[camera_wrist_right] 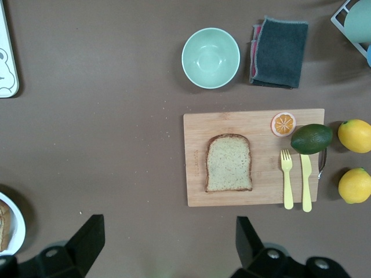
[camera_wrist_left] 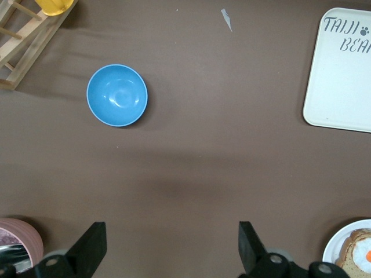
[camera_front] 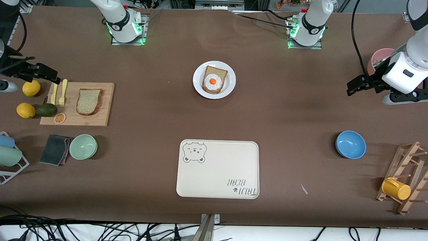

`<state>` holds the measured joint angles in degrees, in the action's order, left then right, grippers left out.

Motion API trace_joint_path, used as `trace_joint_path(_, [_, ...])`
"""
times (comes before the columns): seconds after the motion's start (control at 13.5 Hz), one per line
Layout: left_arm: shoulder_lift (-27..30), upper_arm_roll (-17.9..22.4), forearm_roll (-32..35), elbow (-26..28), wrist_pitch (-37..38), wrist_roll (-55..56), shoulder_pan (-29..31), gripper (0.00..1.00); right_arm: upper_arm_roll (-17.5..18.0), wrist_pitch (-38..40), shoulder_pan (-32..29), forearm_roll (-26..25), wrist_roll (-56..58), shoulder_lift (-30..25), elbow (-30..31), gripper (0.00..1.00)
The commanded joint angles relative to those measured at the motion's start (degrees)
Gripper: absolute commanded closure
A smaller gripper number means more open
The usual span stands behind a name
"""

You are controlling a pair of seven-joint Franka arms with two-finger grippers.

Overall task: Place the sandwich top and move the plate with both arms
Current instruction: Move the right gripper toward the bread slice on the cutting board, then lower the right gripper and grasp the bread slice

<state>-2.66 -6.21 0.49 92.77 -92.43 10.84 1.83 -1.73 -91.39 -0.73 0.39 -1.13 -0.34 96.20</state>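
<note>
The sandwich top (camera_front: 89, 101) (camera_wrist_right: 229, 163) lies flat on a wooden board (camera_front: 107, 100) toward the right arm's end of the table. The white plate (camera_front: 230, 76) sits mid-table and carries a bread slice with a fried egg (camera_front: 213, 82) on it. Its rim (camera_wrist_left: 335, 248) (camera_wrist_right: 21, 223) shows at the edge of both wrist views. My right gripper (camera_front: 56, 79) (camera_wrist_right: 168, 227) hangs open and empty over the table beside the board. My left gripper (camera_front: 349, 89) (camera_wrist_left: 172, 233) hangs open and empty over bare table at the left arm's end.
A cream bear tray (camera_front: 217, 169) lies nearer the front camera than the plate. A blue bowl (camera_front: 350, 144) and a mug rack (camera_front: 404, 180) stand at the left arm's end. A green bowl (camera_front: 83, 146), dark cloth (camera_front: 55, 149), lemons (camera_front: 26, 110) and avocado (camera_front: 46, 109) surround the board.
</note>
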Motion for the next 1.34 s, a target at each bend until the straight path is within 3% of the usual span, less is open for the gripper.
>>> trace_joint_path(0.0, [-0.24,-0.39,1.18,-1.71,1.11,0.94,-0.42,0.0,-0.12,1.13,0.56,0.05,0.86,0.6,-1.45,0.0])
trace_joint_path(1.26, [-0.5,-0.56,1.27,-2.24,1.37,0.85,-0.51,0.0,-0.12,2.36,1.17,-3.02,0.95,2.89,-0.49,0.0])
